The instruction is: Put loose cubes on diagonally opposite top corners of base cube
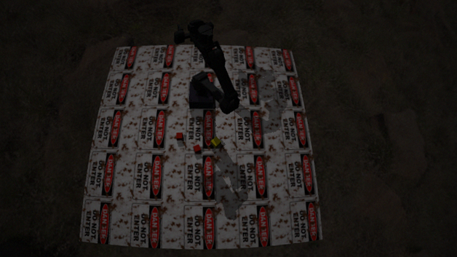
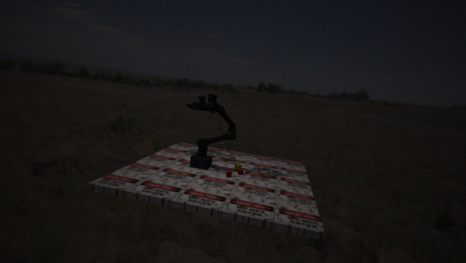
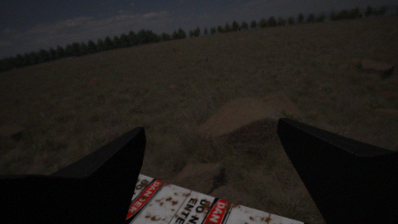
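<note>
The yellow cube (image 1: 215, 142) (image 2: 238, 167), the odd one in colour and apparently the base cube, sits on the mat with nothing on top. One red cube (image 1: 197, 148) (image 2: 240, 172) lies close to it on the mat, apart from it. The other red cube (image 1: 179, 135) (image 2: 229, 174) lies farther from the yellow one, nearer the arm's base in the exterior view. My gripper (image 2: 187, 106) (image 3: 212, 129) is open and empty, raised high and far from all the cubes, with its fingers pointing away from them. No cube shows in the wrist view.
The arm's dark base block (image 1: 201, 99) (image 2: 200, 162) stands on the mat (image 1: 170, 188) (image 2: 169, 200), which is printed with danger signs. The folded arm rises above the base and casts shadows across the mat. Dark grassy ground with rocks surrounds the mat.
</note>
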`<state>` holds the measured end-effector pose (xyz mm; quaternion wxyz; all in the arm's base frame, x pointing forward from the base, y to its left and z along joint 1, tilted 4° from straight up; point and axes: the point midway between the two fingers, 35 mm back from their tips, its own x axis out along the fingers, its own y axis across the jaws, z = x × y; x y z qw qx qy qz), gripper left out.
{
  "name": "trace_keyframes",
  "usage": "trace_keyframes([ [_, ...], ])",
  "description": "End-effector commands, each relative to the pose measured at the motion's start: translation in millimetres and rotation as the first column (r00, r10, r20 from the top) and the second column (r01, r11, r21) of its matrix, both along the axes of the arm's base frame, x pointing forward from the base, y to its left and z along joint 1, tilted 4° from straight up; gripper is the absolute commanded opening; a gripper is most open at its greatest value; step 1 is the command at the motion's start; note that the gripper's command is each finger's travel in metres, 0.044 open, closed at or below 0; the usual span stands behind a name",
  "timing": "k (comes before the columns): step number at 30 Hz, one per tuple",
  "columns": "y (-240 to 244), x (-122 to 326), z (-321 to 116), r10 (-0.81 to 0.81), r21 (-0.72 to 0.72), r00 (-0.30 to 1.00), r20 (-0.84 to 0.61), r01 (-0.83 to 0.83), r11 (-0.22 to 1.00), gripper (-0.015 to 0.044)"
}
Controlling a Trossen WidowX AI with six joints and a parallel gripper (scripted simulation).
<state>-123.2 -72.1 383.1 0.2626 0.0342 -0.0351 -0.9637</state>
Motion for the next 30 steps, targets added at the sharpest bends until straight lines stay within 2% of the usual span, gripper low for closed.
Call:
trace_keyframes([
  [1,-1.0,-0.1,-0.3,0.005,0.0,1.0,0.003,-0.005,1.0,0.0374],
  [5,-20.7,-1.6,-5.8,0.099,-0.001,0.993,0.067,-0.099,0.995,0.0269],
  [6,-26.8,-1.5,-7.6,0.126,-0.001,0.988,0.086,-0.127,0.992,0.0265],
  [18,-100.0,20.6,-32.5,0.412,-0.002,0.856,0.313,-0.433,0.902,0.0265],
  [30,-160.8,79.3,-63.7,0.574,0.007,0.632,0.521,-0.675,0.737,0.0265],
])
